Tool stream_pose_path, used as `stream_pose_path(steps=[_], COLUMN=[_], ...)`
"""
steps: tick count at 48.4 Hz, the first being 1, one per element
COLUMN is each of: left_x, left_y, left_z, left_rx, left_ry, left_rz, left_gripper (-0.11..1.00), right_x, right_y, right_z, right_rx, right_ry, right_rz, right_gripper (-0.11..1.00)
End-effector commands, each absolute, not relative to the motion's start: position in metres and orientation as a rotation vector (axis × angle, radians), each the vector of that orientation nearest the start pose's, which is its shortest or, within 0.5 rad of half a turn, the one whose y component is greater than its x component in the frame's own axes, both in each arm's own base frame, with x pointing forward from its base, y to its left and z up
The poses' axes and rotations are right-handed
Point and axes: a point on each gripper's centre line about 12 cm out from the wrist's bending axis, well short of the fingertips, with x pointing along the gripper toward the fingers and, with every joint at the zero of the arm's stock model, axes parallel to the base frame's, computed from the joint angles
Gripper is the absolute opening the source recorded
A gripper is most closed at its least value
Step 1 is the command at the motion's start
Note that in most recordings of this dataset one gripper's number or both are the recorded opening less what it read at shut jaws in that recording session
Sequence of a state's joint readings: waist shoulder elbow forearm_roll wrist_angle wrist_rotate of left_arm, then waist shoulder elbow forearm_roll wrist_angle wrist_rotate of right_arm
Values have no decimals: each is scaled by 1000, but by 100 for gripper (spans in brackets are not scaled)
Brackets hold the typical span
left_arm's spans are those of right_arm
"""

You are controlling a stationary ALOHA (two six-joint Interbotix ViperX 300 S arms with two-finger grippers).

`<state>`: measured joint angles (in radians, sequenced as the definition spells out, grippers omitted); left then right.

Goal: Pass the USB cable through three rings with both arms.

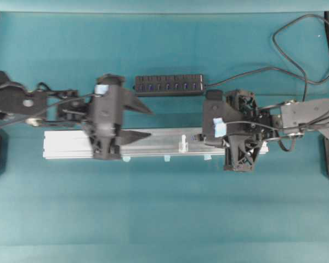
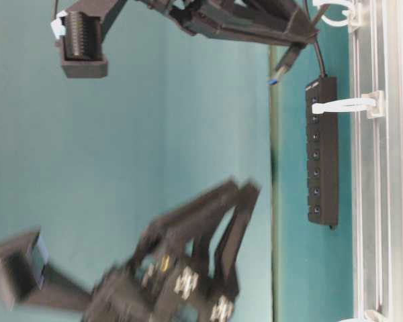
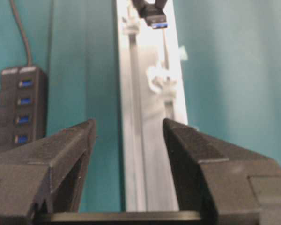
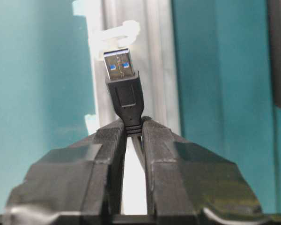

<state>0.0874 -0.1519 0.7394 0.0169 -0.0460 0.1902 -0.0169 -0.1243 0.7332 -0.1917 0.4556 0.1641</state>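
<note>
Pinching USB cable [image 4: 124,93] by plug: right gripper [image 4: 133,129]; left gripper [image 3: 129,129] jaws apart, empty, over rail [image 3: 145,164]; ring [image 4: 117,33] just ahead.

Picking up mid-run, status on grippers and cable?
Left gripper open, empty. Right gripper shut on USB cable, plug facing nearest ring. Path clear.
</note>
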Motion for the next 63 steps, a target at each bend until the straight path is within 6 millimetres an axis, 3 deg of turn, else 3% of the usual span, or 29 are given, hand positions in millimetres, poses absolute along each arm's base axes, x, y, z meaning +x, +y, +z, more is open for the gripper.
stream_pose_path(steps=[1,9,17,63], left_x=[356,346,342,341], left_y=[31,29,29,29], left_z=[219,221,221,222], left_rx=[181,150,114,107], left_ry=[509,499,497,495], left_rz=[31,38,48,50], left_gripper=[62,62,62,62], right_x=[331,338,345,374], right_y=[-13,-13,-16,-10], right_z=[158,139,133,141], right_rx=[-37,-44,-41,-30], right_ry=[1054,1110,1124,1019], right_rz=[-84,-81,-87,-66], right_gripper=[-7,-7,-7,-7])
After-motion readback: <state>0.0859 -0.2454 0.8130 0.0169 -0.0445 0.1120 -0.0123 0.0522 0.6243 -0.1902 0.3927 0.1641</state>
